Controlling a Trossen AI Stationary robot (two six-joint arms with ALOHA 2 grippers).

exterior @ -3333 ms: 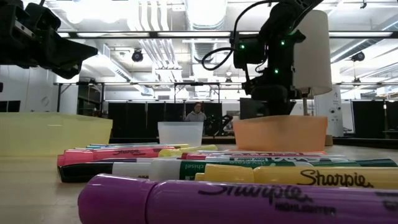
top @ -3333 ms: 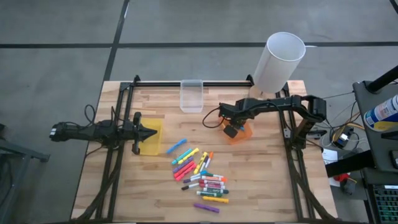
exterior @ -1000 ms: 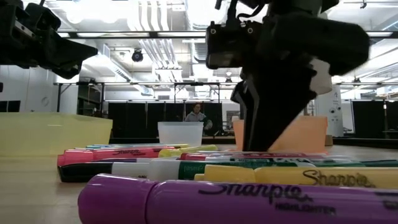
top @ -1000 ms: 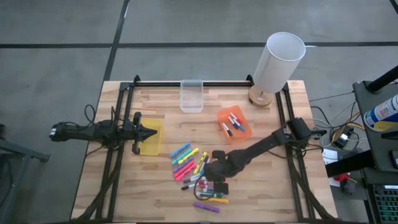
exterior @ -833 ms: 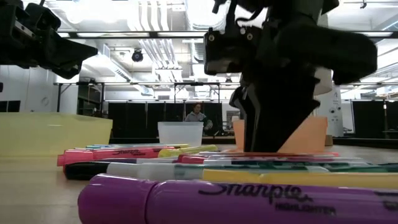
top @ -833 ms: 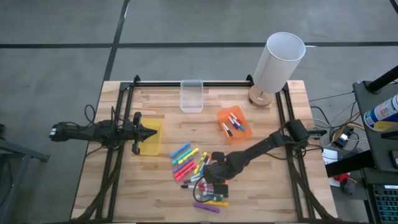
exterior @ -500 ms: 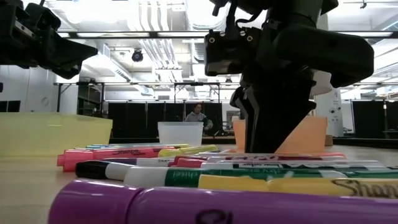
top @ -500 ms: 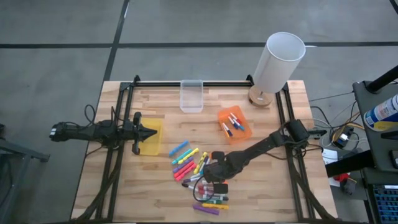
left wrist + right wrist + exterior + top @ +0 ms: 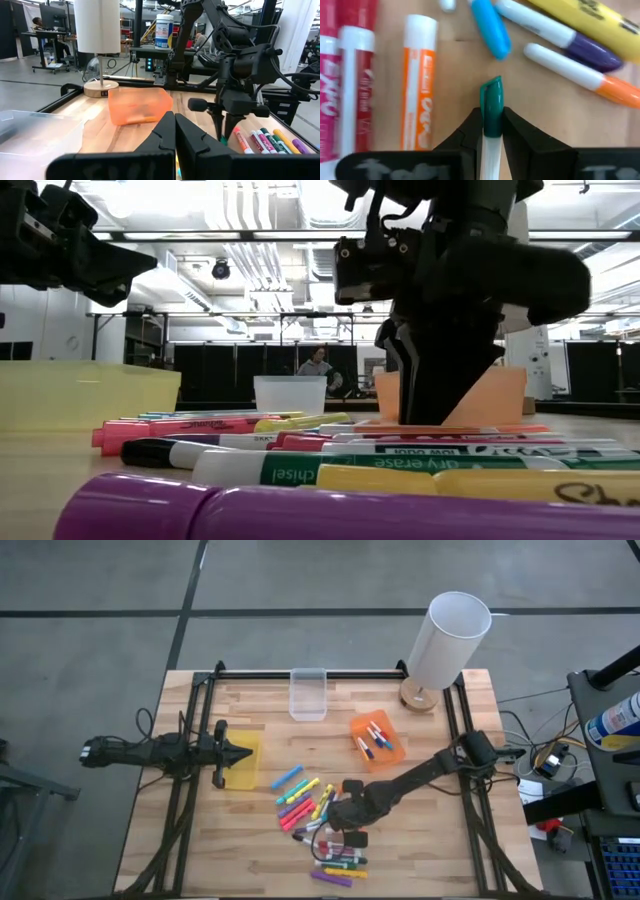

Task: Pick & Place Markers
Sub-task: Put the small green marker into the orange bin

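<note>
The pale wooden surface (image 9: 250, 850) carries a loose heap of markers (image 9: 320, 815) toward its near middle. Around them sit a yellow bin (image 9: 245, 762), a clear bin (image 9: 308, 694), an orange bin (image 9: 378, 740) (a few markers inside) and a white lamp (image 9: 445, 645).

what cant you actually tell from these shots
- High view: the right claw covers part of the markers; which one it grips is too small to see.
- Low view: the orange bin contents are hidden by its wall.
- Right wrist view: the green-capped marker barrel is cut off by the frame edge.
</note>
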